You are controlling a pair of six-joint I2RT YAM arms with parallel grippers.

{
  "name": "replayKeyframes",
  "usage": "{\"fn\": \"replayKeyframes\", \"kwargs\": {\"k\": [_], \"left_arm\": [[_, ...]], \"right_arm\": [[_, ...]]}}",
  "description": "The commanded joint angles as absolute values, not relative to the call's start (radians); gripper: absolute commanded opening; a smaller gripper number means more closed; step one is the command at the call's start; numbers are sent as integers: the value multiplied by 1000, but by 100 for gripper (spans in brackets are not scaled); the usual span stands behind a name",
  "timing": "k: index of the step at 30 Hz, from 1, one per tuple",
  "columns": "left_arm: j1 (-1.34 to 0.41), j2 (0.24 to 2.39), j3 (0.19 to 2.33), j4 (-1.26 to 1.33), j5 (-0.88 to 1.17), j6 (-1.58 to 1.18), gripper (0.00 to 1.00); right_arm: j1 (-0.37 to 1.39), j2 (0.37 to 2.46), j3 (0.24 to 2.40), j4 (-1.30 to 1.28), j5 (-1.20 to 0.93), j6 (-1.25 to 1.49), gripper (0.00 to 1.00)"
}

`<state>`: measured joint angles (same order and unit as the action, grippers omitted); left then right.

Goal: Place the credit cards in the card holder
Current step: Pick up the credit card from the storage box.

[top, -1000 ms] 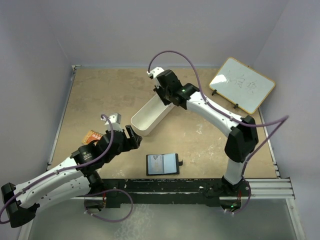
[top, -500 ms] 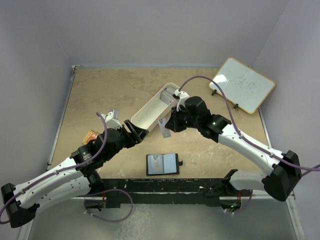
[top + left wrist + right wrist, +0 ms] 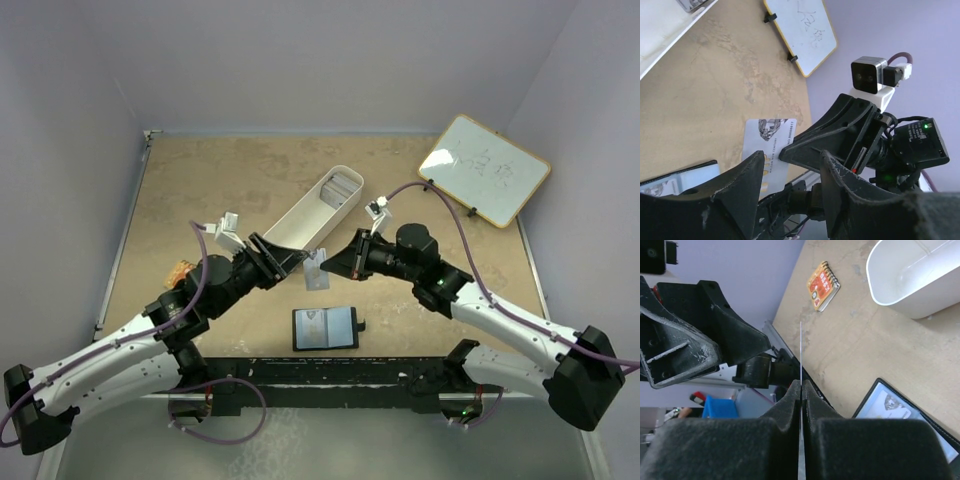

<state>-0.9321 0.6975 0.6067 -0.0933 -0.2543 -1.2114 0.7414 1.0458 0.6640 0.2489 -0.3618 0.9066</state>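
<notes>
right claw [image 3: 330, 263]: pressed together on one credit card [image 3: 315, 271], which I pinch by its edge; it juts out thin and edge-on past my fingertips [image 3: 792, 390], up off the table [image 3: 200, 190]
left claw [image 3: 289, 258]: spread, jaws apart, pointed at my right claw with the card just off its tips; I cannot tell if they touch it
card holder [image 3: 325, 328]: lying open and flat, blue-grey inside up, below both claws on the side nearer my bases
stacked cards [image 3: 340, 186]: in the far end of the white tray [image 3: 300, 222], beyond both claws
orange notebook [image 3: 182, 272]: on the table behind my left claw, beside that arm
whiteboard [image 3: 484, 168]: propped up well beyond my right claw, off to its right
</notes>
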Motion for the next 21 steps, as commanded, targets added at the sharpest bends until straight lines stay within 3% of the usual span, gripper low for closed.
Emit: {"fn": "replayKeyframes", "kwargs": {"k": [1,14,18,21], "left_arm": [[-937,711,585,0,-218,-1242,45],[-937,700,546,5,-213,-1272,54],[-937,709,541,42,-186,-1277,47],[-937,726,556,49,-171,-1266,29]], "right_arm": [[747,1016,644,422,-405,998,0],[746,967,613,402,-345,1017,0],[747,985,579,478,-376,1054,0],[747,992,564,495,-382,1068,0]]}}
